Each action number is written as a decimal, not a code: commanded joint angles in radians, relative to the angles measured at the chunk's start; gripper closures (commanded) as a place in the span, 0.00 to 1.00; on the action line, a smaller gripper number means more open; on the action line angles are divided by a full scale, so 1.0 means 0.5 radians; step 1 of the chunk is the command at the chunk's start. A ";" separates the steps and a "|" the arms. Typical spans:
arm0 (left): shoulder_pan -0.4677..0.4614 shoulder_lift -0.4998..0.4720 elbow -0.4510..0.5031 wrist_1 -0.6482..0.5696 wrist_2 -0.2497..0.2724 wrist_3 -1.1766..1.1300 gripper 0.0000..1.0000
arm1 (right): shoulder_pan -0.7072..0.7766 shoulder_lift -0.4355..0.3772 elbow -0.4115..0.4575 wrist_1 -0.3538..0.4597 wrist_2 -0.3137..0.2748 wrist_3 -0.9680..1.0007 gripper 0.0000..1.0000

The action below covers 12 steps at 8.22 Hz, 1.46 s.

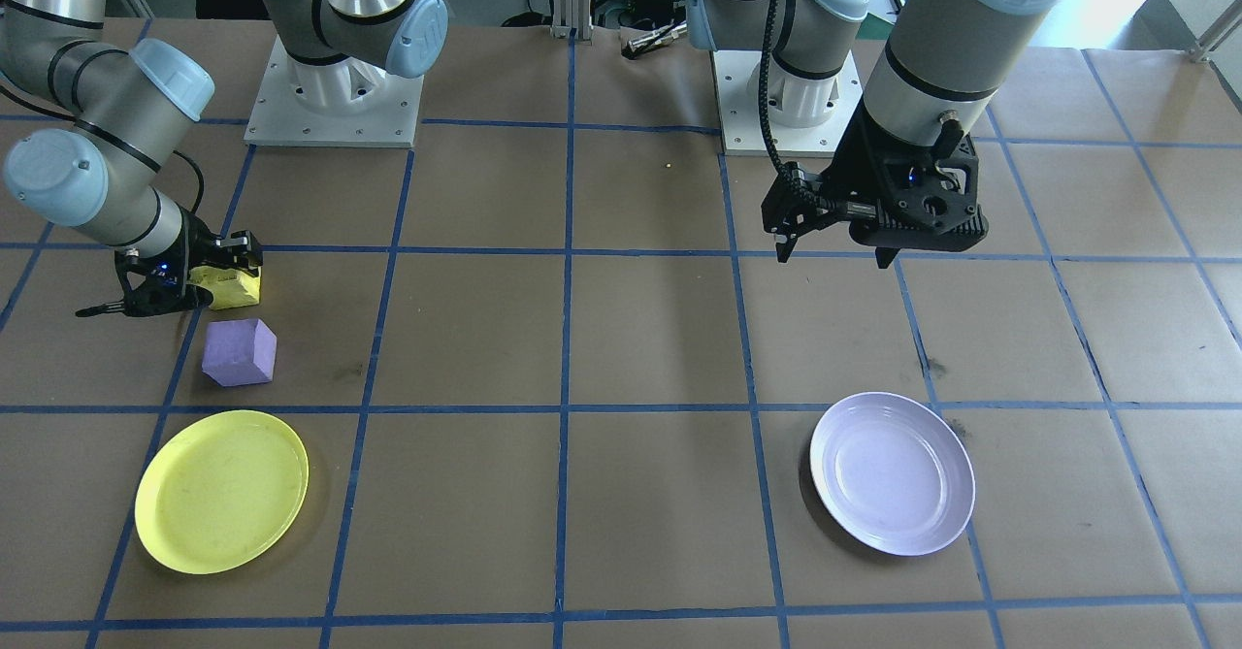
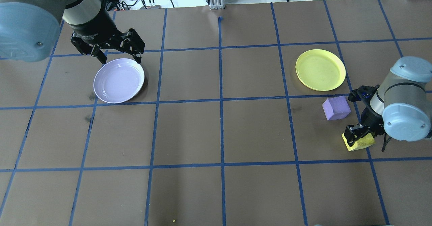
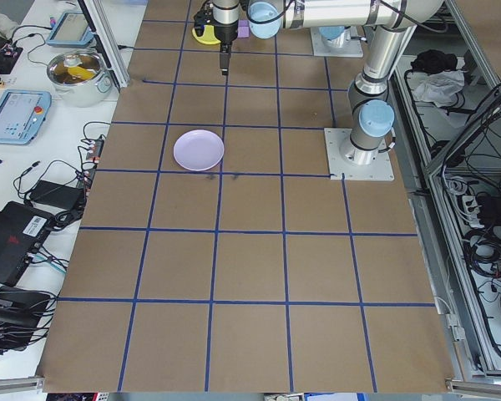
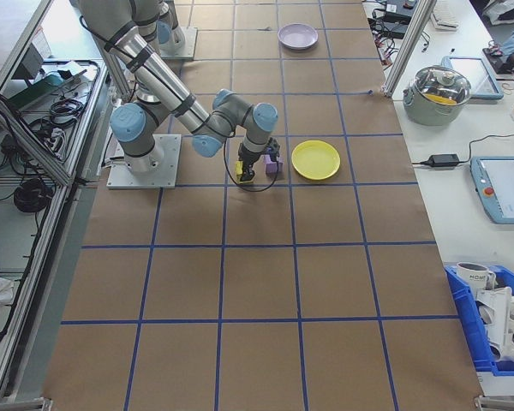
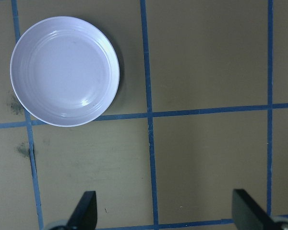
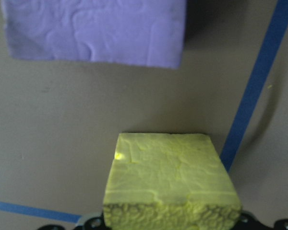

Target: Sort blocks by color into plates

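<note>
Clamped in the right gripper (image 2: pixel 358 139), the rough yellow foam cube (image 6: pixel 170 184) sits low over the brown paper-covered table (image 2: pixel 216 134). Just beside that cube lies the matte purple foam cube (image 2: pixel 335 107), with the round yellow plastic plate (image 2: pixel 320 69) near beyond. Well apart, the left gripper (image 2: pixel 119 52) hangs spread wide above the pale lavender plastic plate (image 2: pixel 118 80).

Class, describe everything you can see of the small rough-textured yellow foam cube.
The small rough-textured yellow foam cube is pitted like sponge and bright yellow. It sits on the brown paper table between the right gripper's fingers, beside a blue tape line, apart from the matte purple cube.
</note>
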 commanded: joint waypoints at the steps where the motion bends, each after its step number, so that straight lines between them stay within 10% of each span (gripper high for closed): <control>1: -0.003 0.000 -0.001 0.000 0.000 0.000 0.00 | 0.003 -0.206 -0.253 0.573 -0.005 0.084 0.79; 3: 0.000 0.000 -0.001 -0.003 0.003 0.003 0.00 | 0.018 -0.158 -0.615 0.882 0.022 0.151 0.79; 8: 0.000 0.000 -0.001 0.000 0.003 0.003 0.00 | 0.435 0.323 -1.253 0.861 0.028 0.480 0.77; 12: 0.000 0.000 -0.001 0.000 0.000 0.003 0.00 | 0.527 0.584 -1.316 0.656 0.035 0.584 0.77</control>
